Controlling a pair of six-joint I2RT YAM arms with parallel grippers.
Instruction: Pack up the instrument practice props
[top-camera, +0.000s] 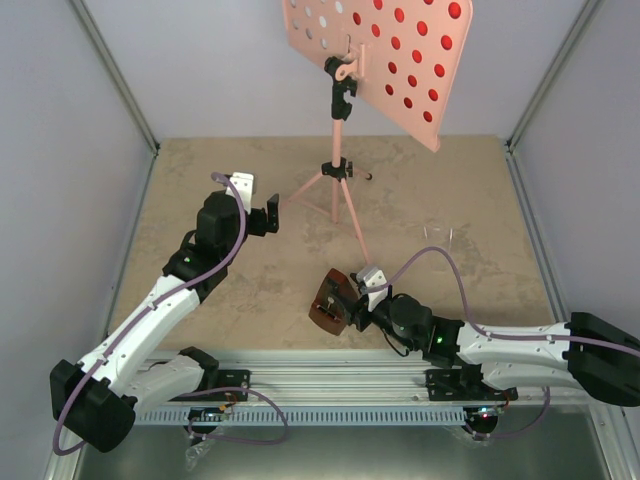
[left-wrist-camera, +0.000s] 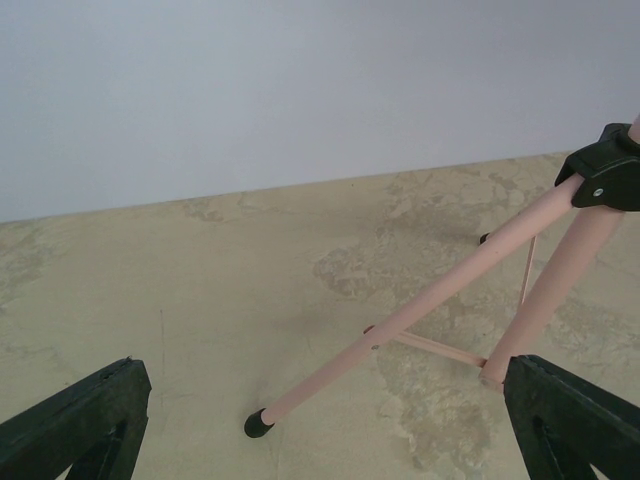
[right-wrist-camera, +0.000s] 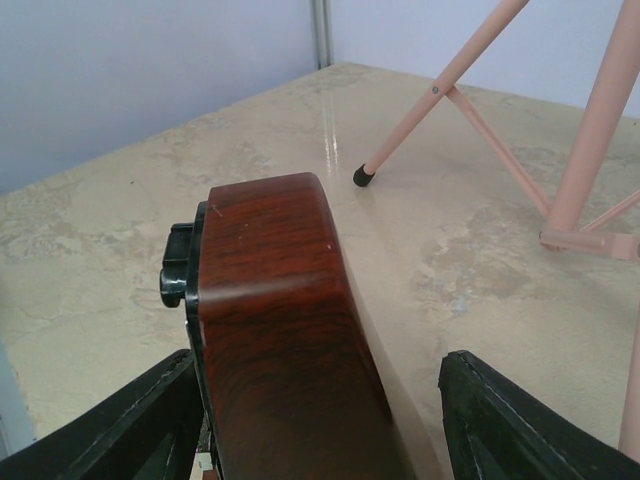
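Note:
The pink music stand (top-camera: 337, 168) stands at the back middle on its tripod, its hole-dotted desk (top-camera: 375, 50) tilted. Red (top-camera: 425, 40) shows through the right holes and white (top-camera: 318, 18) through the left ones; the sheets themselves are hidden behind the desk. The brown metronome (top-camera: 328, 300) is near the front. My right gripper (top-camera: 338, 304) is open around it; in the right wrist view the metronome (right-wrist-camera: 270, 300) sits between the fingers (right-wrist-camera: 520, 410), with a gap on the right side. My left gripper (top-camera: 272, 217) is open and empty, above the table to the left of the stand.
A small clear object (top-camera: 440, 235) sits on the table at the right of the stand. Grey walls and metal posts (top-camera: 115, 75) close in the table. A metal rail (top-camera: 330, 365) runs along the near edge.

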